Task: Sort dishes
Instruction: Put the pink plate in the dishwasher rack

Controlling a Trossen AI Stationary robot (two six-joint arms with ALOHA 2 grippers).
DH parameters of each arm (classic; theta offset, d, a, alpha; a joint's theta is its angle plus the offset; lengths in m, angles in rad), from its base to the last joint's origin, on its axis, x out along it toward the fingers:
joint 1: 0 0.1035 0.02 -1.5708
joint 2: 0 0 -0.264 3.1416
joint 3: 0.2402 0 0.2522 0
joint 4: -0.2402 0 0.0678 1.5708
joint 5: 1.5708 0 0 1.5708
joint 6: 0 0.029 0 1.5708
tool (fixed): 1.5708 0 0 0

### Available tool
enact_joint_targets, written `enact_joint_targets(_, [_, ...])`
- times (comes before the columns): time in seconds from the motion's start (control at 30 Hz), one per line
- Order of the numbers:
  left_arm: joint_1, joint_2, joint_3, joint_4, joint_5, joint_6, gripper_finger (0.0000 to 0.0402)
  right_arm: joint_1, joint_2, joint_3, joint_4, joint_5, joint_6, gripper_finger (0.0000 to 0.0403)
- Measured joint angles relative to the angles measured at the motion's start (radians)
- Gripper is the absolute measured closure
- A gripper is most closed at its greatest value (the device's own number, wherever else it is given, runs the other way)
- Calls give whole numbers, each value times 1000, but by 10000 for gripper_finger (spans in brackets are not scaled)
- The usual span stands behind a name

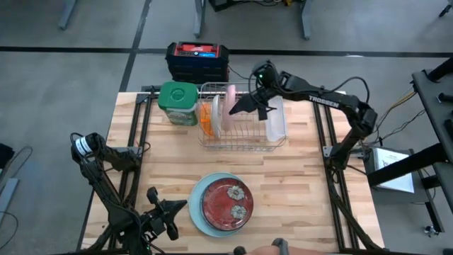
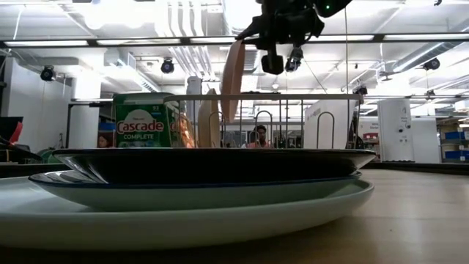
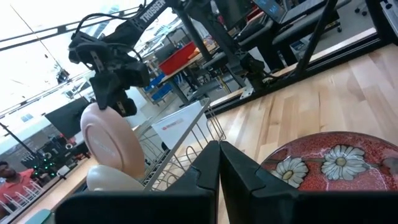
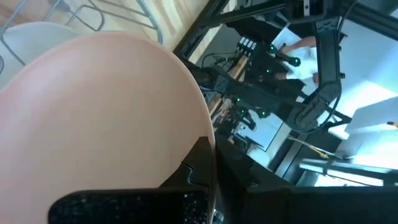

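Left gripper (image 1: 164, 210) waits at seven o'clock, fingers together — beside the dark red plate (image 1: 227, 203) stacked on the light blue plate (image 1: 199, 212). At twelve, right gripper (image 1: 244, 105) pinches the pink plate (image 1: 231, 108) upright over the wire rack (image 1: 241, 141).

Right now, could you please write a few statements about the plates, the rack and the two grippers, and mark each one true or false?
1. The right gripper holds the pink plate upright over the wire dish rack. True.
2. The dark red flowered plate lies on the light blue plate. True.
3. The left gripper is shut on the dark red flowered plate. False: it is shut on nothing, beside the stack.
4. The orange plate lies flat on the table. False: it stands in the rack.
5. The green-lidded tub sits inside the rack. False: it stands beside it.
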Motion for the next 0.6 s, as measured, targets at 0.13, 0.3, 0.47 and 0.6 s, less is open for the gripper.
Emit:
enact_joint_targets(0.13, [0,0,0,0,0,0,401,4,18,7,2,0,-4,403])
enact_joint_targets(0.3, [0,0,0,-1,0,2,401,3,36,7,3,0,-5,403])
enact_joint_targets(0.47, [0,0,0,-3,0,3,401,4,37,7,7,0,-2,403])
enact_joint_targets(0.6, [0,0,0,-3,0,3,401,4,37,7,9,0,-2,403])
